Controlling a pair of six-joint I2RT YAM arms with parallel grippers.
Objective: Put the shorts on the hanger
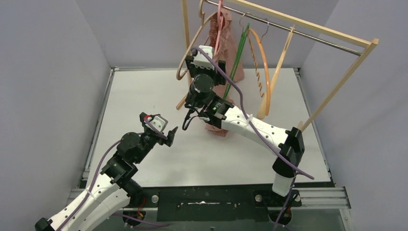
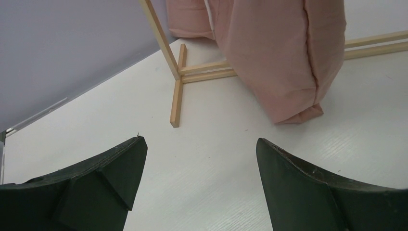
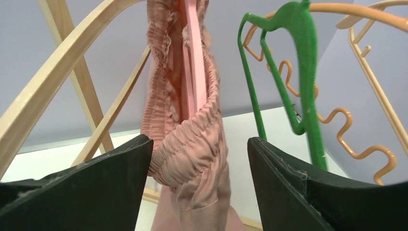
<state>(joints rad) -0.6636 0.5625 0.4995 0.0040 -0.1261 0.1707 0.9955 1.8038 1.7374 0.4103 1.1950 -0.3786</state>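
Wooden rack — green hanger, orange hanger

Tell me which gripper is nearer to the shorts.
Right. The right gripper is up at the rail, open, with the waistband of the shorts between its fingers. The left gripper is open low over the table, short of their hanging hem.

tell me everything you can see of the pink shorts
The shorts are soft dusty-pink cloth with a gathered elastic waistband. They hang limp from the pink hanger on the rack, waistband bunched over it, lower hem seemingly touching the table. The right gripper is open on either side of the waistband, not clamped.
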